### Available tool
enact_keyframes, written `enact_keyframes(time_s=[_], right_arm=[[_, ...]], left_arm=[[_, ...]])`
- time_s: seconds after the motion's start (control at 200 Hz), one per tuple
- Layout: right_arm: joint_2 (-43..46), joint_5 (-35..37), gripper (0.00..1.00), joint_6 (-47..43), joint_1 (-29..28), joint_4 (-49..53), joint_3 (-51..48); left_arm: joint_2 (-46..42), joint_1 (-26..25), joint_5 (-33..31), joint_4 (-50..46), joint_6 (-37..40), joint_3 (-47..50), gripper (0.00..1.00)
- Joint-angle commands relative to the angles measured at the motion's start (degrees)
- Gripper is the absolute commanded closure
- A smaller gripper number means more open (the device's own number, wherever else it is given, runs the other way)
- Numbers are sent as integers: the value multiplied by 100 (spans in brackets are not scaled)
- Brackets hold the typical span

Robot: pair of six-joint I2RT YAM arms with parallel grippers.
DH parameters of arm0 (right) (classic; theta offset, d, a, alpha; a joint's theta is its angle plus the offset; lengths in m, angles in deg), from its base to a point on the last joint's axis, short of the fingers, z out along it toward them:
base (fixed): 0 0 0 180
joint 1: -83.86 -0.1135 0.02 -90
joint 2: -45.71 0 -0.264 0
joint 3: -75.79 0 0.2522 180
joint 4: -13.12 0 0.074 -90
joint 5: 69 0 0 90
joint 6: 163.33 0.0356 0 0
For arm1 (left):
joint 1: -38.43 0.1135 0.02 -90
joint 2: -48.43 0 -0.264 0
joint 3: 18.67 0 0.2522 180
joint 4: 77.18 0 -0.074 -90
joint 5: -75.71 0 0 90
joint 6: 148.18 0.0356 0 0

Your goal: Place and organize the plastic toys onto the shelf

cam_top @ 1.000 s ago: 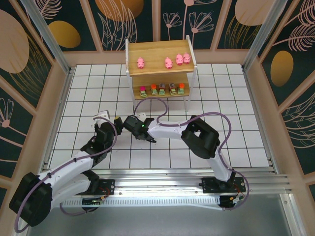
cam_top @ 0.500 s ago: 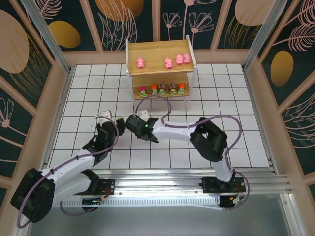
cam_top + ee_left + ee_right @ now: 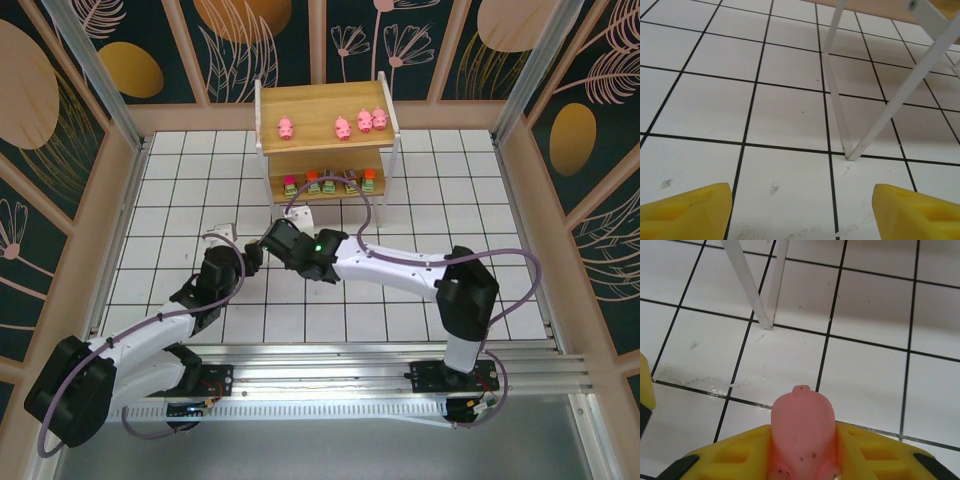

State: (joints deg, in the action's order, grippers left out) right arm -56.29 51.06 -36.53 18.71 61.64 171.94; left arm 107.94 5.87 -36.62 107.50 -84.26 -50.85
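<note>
Four pink pigs (image 3: 343, 127) stand on the top board of the shelf (image 3: 315, 105), and five blocky pieces (image 3: 332, 182) stand in a row on its lower board. One more, the fifth pig (image 3: 802, 422), is clenched between the yellow fingers of the right gripper (image 3: 802, 455), over the white tiled table (image 3: 870, 370) near a thin white leg (image 3: 747, 285) of the shelf. Just beside it, the left gripper (image 3: 800, 212) is released, its jaws well apart with nothing between them.

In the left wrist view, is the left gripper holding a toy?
No: the left gripper has its yellow fingers apart, with bare tiled tabletop between them.
</note>
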Motion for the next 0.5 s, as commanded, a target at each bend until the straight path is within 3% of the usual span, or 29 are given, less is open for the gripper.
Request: enact_keyframes(time_s=[0.0,0.495], right_arm=[[378,358,65,34,-43,397,277],[680,1090,67,-514,35,1301,1824]], left_arm=[[-29,41,360,338,208,-49,26],[228,39,752,414,227,-138,25]])
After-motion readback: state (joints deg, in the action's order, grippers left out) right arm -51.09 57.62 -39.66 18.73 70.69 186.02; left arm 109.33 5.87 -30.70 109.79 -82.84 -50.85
